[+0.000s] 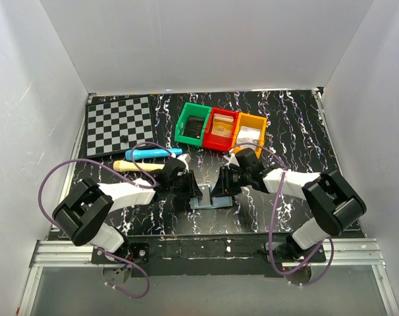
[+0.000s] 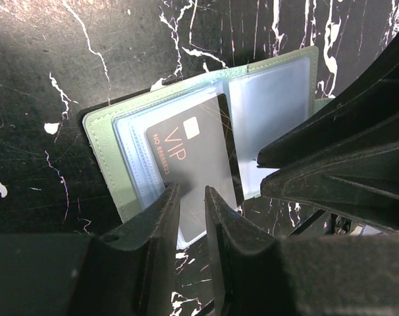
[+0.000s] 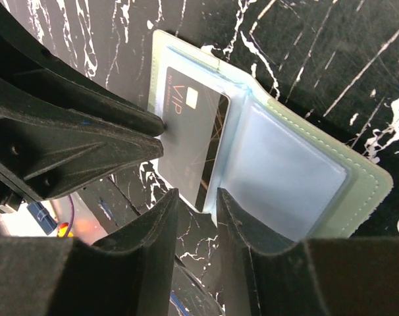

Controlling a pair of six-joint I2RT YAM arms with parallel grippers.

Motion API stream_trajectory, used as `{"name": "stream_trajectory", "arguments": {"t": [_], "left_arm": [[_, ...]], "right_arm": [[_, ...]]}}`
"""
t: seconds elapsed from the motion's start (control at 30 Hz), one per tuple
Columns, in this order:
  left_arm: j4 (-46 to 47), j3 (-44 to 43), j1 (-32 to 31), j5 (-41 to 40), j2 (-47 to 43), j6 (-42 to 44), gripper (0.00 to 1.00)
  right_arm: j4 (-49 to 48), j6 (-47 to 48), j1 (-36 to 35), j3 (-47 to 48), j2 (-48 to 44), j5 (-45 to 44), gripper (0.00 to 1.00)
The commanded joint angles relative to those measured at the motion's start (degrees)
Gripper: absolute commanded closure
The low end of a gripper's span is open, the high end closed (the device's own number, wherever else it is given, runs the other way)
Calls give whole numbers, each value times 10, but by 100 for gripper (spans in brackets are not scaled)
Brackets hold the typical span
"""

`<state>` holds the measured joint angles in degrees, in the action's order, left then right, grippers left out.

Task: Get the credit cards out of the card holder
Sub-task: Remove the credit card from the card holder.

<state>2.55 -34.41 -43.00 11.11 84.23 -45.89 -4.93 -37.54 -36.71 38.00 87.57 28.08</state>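
Note:
The card holder (image 1: pixel 210 203) lies open on the black marbled table, grey-green outside (image 2: pixel 101 141) with pale-blue panels (image 3: pixel 285 178). A dark credit card (image 2: pixel 199 158) marked VIP sticks partway out of the left panel, and its end stays inside the holder's edge (image 3: pixel 183 171). My left gripper (image 2: pixel 191 189) hovers at that end with its jaws a narrow gap apart, the card showing through the gap. My right gripper (image 3: pixel 196 192) is open at the holder's near edge, one finger (image 3: pixel 242 217) on the right panel's corner. The two grippers face each other across the holder (image 1: pixel 198 191) (image 1: pixel 220 189).
Behind the holder stand a green bin (image 1: pixel 191 123), a red bin (image 1: pixel 220 128) and an orange bin (image 1: pixel 250 131) in a row. A chessboard (image 1: pixel 119 125) lies at the back left. A blue pen (image 1: pixel 153 153) and a tan stick (image 1: pixel 137 166) lie near the left arm.

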Motion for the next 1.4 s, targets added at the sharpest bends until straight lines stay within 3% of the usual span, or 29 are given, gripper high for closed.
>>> {"name": "stream_trajectory", "arguments": {"t": [0.0, 0.73, 1.37], "left_arm": [[-19, -25, 3, -11, 8, 2, 80], [-43, -20, 4, -24, 39, -21, 94], [-37, -8, 15, -17, 63, -29, 100]], "right_arm": [[-39, -5, 4, -10, 8, 5, 63], [-93, -28, 10, -27, 42, 33, 65], [-168, -61, 24, -61, 46, 68, 71]]}}
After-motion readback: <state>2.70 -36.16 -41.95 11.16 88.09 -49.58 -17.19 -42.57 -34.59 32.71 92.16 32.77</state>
